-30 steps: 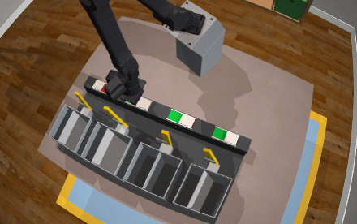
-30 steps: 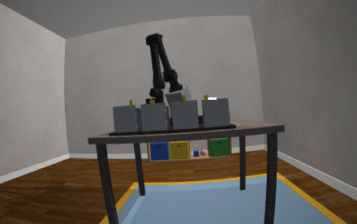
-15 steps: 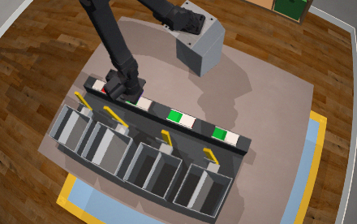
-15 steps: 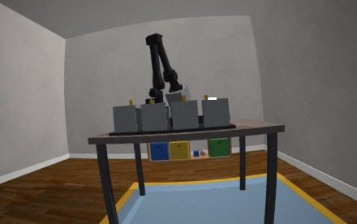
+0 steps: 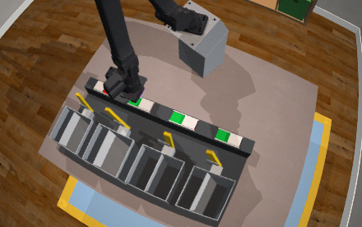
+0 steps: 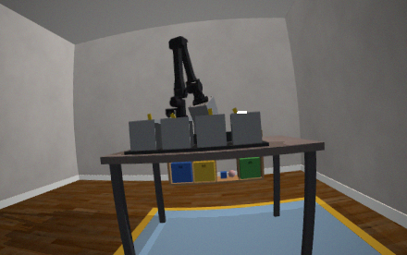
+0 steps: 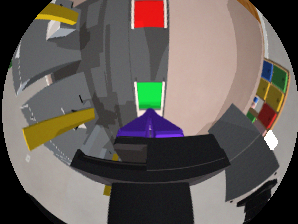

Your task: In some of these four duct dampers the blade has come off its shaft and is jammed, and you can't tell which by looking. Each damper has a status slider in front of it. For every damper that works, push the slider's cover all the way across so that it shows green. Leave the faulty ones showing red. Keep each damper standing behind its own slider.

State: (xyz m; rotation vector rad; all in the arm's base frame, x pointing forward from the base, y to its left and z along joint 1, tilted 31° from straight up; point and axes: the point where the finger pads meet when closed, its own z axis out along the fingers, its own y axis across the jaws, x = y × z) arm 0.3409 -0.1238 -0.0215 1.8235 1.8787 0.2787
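Top view: the gripper, shut and empty, hovers just above the slider rail at ten o'clock, between the red slider and a green one. Four dampers stand behind.

Exterior view: the arm rises at twelve o'clock.

Wrist view: purple fingers hover above the slider with a green window.

plain grey walls, white baseboard, wood plank floor. blue rug with yellow border under dark-legged counter. low shelf against back wall holds blue, yellow, green bins.
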